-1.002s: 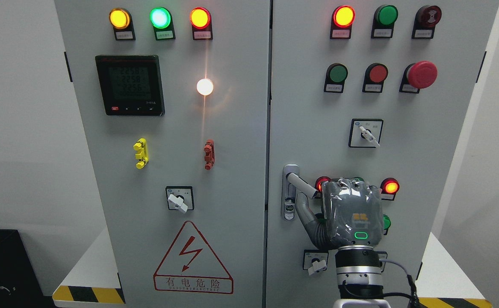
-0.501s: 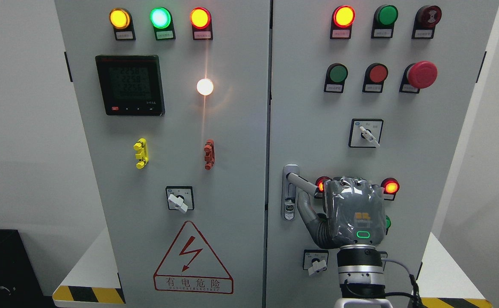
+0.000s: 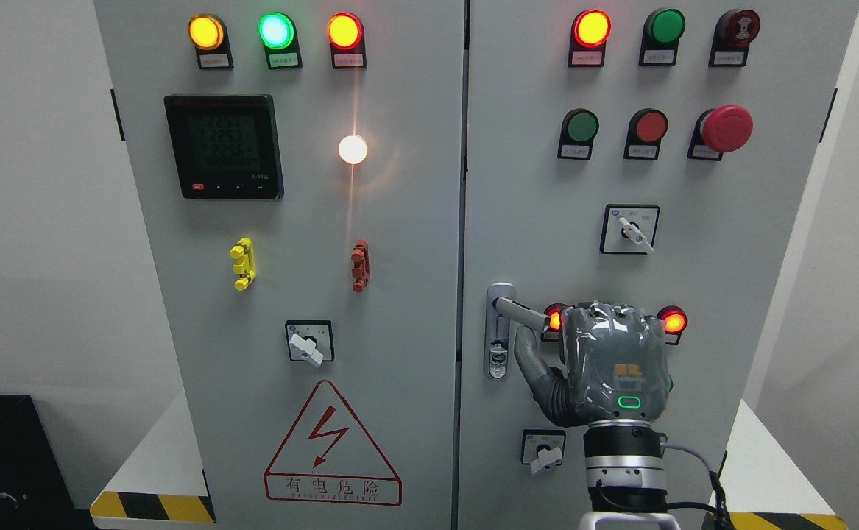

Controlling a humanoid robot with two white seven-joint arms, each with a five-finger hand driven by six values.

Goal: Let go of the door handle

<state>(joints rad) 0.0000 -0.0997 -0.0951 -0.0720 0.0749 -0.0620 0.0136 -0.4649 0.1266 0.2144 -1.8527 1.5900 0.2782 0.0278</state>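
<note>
The silver door handle [image 3: 521, 312] sits on the right cabinet door [image 3: 694, 280], its lever pointing right and slightly down from a lock plate [image 3: 499, 346]. My right hand [image 3: 613, 361] comes up from the bottom edge and hovers just right of the lever's tip, its back toward the camera. The lever's tip shows free, with a lit red lamp [image 3: 554, 319] visible between it and the hand. The thumb [image 3: 528, 361] stands apart below the lever. The hand is closed and holds nothing. The left arm is out of view.
The right door carries lamps, push buttons, a red mushroom stop button [image 3: 726, 127] and a rotary switch [image 3: 629, 230]. A small switch [image 3: 545, 450] sits left of my wrist. The left door [image 3: 297, 294] has a meter [image 3: 224, 146], clips and a warning triangle [image 3: 332, 445].
My right hand has slid a little to the right and slightly up, away from the lever, uncovering more of the red lamp. The handle's lever has swung up slightly.
</note>
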